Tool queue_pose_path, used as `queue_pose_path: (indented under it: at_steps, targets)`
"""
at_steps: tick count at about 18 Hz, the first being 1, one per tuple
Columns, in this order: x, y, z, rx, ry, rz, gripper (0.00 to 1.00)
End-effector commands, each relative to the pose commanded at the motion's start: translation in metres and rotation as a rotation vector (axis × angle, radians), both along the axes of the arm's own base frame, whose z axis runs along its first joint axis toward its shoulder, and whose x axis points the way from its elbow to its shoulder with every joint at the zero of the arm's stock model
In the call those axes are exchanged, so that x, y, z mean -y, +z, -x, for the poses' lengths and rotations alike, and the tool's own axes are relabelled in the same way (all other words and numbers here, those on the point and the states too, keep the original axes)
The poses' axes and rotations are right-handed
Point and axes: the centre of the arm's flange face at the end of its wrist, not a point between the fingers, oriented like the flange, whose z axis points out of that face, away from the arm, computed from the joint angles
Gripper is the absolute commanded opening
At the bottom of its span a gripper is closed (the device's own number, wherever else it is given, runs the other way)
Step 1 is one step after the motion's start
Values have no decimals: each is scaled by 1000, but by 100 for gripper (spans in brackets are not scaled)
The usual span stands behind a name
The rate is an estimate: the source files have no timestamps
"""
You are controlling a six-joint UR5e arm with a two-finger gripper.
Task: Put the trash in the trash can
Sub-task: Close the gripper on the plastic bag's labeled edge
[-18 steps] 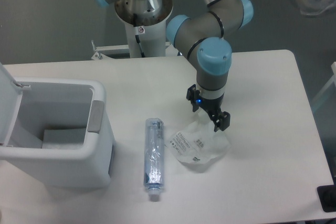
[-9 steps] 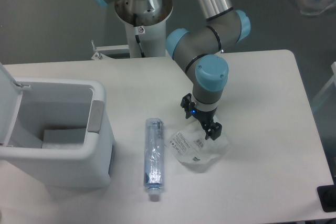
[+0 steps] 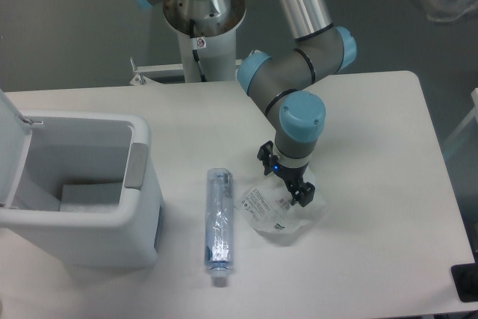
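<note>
Surface: white, carrying all items listed below.

Trash can: large white boxy bin at the left, lid raised, grey tab on the right rim; a pale object is seen inside, its nature not determinable.

Bottle: slim, clear bluish, laid lengthwise between bin and wrapper, white cap toward the near edge; untouched.

Wrapper: crumpled white plastic with a printed label, right of the bottle, well apart from the bin.

Tool: lowered onto the wrapper's upper edge, fingers spread either side of the plastic, nothing yet clamped.

Step in hand, as judged: grasp of the wrapper. Next move, as judged: fingers to be closed on the plastic, then lifted and carried left over the open bin.
</note>
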Motion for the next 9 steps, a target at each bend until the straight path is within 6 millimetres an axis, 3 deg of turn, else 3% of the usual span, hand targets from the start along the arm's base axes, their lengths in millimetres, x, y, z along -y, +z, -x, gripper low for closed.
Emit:
queue_pose_path:
  at_steps: [9]
  targets:
    - [-1,-1,2,0,0,0,99]
